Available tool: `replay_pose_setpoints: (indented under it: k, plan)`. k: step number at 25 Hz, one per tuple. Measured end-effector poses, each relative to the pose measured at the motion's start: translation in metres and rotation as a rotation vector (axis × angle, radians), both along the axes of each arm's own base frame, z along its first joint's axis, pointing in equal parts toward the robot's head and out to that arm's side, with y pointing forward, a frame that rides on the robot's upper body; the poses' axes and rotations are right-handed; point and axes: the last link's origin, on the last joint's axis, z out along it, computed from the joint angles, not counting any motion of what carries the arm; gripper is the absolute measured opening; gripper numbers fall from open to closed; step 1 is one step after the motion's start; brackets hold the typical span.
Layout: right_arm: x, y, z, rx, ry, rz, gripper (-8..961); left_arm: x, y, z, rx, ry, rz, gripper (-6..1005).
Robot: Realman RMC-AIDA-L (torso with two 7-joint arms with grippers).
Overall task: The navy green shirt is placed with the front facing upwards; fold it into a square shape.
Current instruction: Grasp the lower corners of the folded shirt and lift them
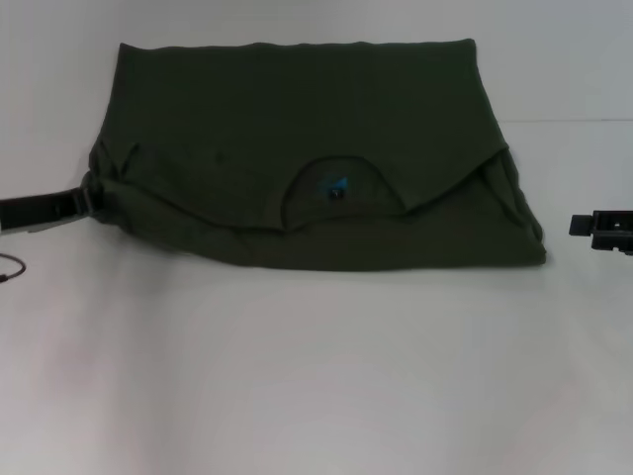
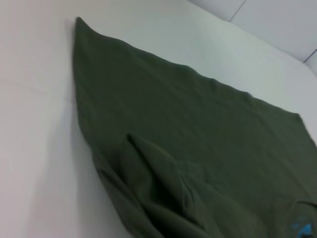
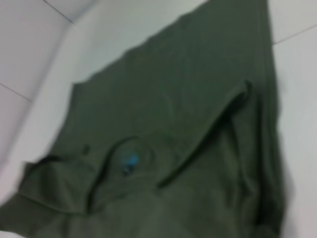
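Note:
The navy green shirt (image 1: 297, 109) lies folded on the white table (image 1: 297, 376), with its upper part turned over its lower part. The round collar with its blue neck label (image 1: 333, 187) faces up near the front fold. The print is hidden. The left gripper (image 1: 87, 201) is low at the shirt's left corner, touching or nearly touching the cloth. The right gripper (image 1: 582, 226) is a little off the shirt's right front corner, apart from it. The shirt fills the left wrist view (image 2: 198, 139) and the right wrist view (image 3: 198, 114), where the label (image 3: 130, 161) also shows.
A thin dark cable (image 1: 10, 267) shows beside the left arm. Bare white table stretches in front of the shirt. A pale wall rises behind the far edge.

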Motion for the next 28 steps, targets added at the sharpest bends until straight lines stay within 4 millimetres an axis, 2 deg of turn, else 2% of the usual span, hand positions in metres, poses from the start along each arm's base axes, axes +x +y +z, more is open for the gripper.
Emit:
replay_pose_setpoints:
  k: [4, 10, 23, 28]
  plan:
    - [-0.009, 0.020, -0.002, -0.030, -0.126, -0.022, 543, 0.009, 0.006, 0.002, -0.033, -0.030, 0.026, 33]
    - [-0.025, 0.037, -0.018, -0.056, -0.206, 0.003, 539, 0.013, 0.008, 0.000, -0.037, -0.033, 0.026, 34]
    - [-0.023, 0.043, -0.048, -0.041, -0.263, -0.010, 530, 0.008, 0.004, -0.004, -0.030, -0.043, 0.038, 33]
    - [-0.030, 0.048, -0.059, -0.022, -0.276, 0.002, 526, 0.008, 0.004, -0.004, -0.029, -0.043, 0.038, 33]
